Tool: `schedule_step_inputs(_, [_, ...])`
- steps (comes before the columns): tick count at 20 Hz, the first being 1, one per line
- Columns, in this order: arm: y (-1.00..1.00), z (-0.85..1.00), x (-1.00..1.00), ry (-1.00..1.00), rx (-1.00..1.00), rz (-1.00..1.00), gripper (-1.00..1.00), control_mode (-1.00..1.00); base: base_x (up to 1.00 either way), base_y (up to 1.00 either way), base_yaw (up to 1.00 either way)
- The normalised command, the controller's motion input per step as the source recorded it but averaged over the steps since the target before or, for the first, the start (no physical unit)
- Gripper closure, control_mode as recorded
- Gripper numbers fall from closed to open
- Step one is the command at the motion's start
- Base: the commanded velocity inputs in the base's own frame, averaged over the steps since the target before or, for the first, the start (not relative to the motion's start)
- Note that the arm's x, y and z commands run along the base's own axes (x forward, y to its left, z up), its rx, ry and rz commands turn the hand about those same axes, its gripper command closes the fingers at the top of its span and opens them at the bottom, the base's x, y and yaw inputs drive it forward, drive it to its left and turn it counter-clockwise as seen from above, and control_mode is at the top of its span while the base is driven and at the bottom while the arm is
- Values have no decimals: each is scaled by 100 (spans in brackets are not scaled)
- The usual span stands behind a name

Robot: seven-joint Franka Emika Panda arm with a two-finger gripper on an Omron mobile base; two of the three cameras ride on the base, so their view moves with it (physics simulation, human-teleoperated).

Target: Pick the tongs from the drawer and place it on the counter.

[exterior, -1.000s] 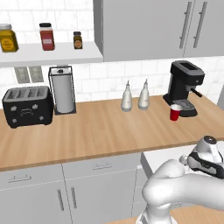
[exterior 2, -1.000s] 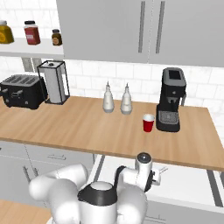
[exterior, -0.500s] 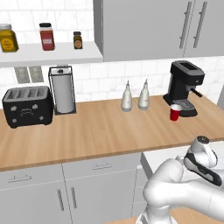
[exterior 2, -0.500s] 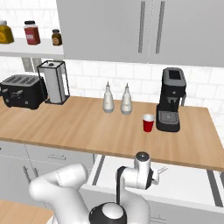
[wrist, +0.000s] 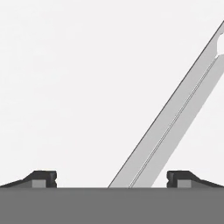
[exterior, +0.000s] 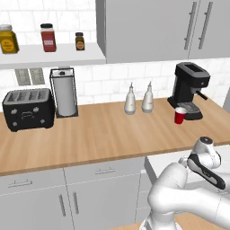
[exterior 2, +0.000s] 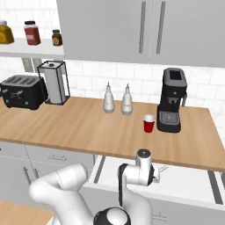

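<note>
The tongs (wrist: 175,118) lie flat on the drawer's white floor as a pale silvery strip, running diagonally from between my fingertips to the upper right of the hand view. My gripper (wrist: 113,178) is open, one dark fingertip (wrist: 43,177) on each side of the tongs' near end, holding nothing. In the right base view my hand (exterior 2: 141,169) reaches down into the open drawer (exterior 2: 184,182) below the counter (exterior 2: 79,127). From the left base view the hand (exterior: 204,157) hangs over the drawer (exterior: 157,162) at the counter's (exterior: 103,130) front edge.
On the counter stand a red cup (exterior 2: 149,123), a black coffee machine (exterior 2: 171,101), two white bottles (exterior 2: 117,99), a paper towel holder (exterior 2: 53,82) and a black toaster (exterior 2: 22,90). Spice jars sit on the wall shelf (exterior: 49,54).
The arm has folded differently, and the hand has shifted slightly left and risen a little in the picture, toward the counter. Nothing on the counter has moved.
</note>
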Motion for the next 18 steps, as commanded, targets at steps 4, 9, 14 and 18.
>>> schedule_step_inputs(4, [-10, -36, -23, 4, 3, -8, 100, -100, 0, 0, 0])
schedule_step_inputs(9, [-14, -33, -29, 1, 4, -11, 100, -100, 0, 0, 0])
schedule_step_inputs(14, [-20, -26, -31, 1, 6, -12, 100, -100, 0, 0, 0])
schedule_step_inputs(18, [-3, -2, -6, 0, 3, -6, 100, -100, 0, 0, 0])
